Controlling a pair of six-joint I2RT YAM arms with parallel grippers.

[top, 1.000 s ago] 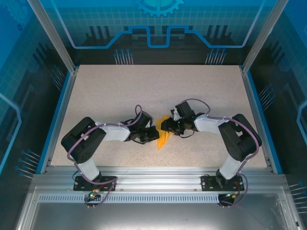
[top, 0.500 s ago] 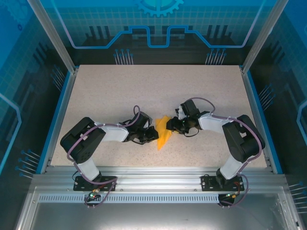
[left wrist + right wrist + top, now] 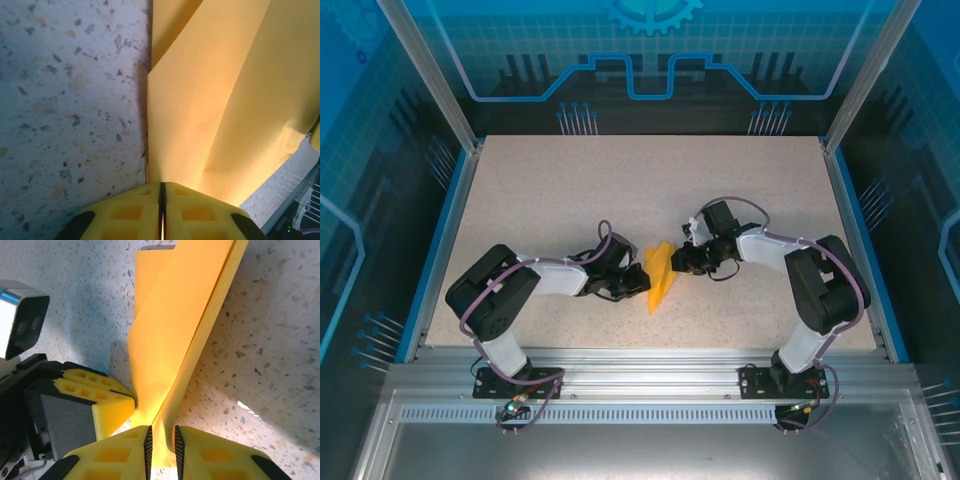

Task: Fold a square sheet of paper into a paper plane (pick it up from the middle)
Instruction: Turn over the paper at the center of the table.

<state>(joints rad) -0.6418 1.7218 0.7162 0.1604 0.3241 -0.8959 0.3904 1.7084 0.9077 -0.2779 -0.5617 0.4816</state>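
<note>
We see the paper plane [image 3: 661, 277] near the middle of the speckled table [image 3: 620, 190], between the two arms. The left gripper [image 3: 161, 187] has its jaws pressed together on one edge of the plane. The right gripper [image 3: 162, 432] has its jaws a narrow slit apart, at the folded layers on the opposite side.

Left arm [image 3: 555, 277] jaws shut; right arm [image 3: 765, 247] jaws part open.

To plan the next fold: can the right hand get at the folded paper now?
Probably yes: the folded paper sits between the fingers of the right hand; the left hand, beside it, blocks nothing.
</note>
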